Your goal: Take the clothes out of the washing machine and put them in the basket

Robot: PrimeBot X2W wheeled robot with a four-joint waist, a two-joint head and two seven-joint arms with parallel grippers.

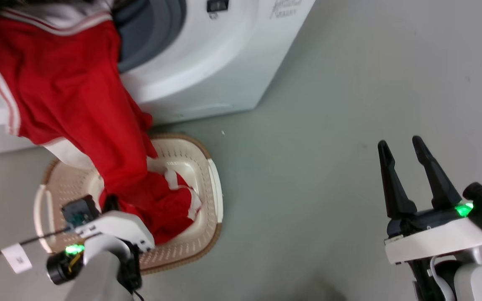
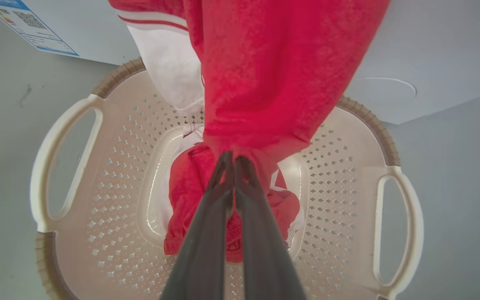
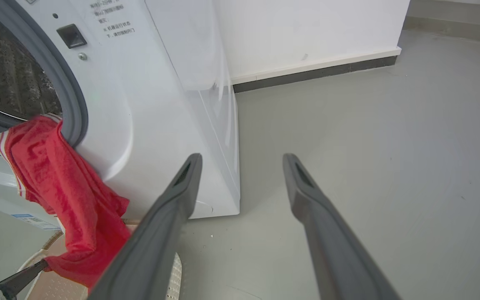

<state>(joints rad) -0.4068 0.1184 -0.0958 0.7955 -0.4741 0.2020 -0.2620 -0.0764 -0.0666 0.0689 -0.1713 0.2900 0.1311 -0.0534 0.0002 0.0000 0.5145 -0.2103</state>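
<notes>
The clothes point(image 1: 69, 96) hang from the mouth of the washing machine point(image 1: 224, 54) at upper left into the basket point(image 1: 214, 184) below, where the left hand point(image 2: 233, 160) is clamped on the red cloth. At lower right, the right hand point(image 1: 400, 143) has its fingers apart, holding nothing, over the floor point(image 1: 329, 167).

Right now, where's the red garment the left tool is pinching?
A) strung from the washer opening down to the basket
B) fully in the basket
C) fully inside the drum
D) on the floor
A: the red garment hangs over the washing machine's opening rim and runs down to the left tool, shut on its lower end above the basket.
</notes>
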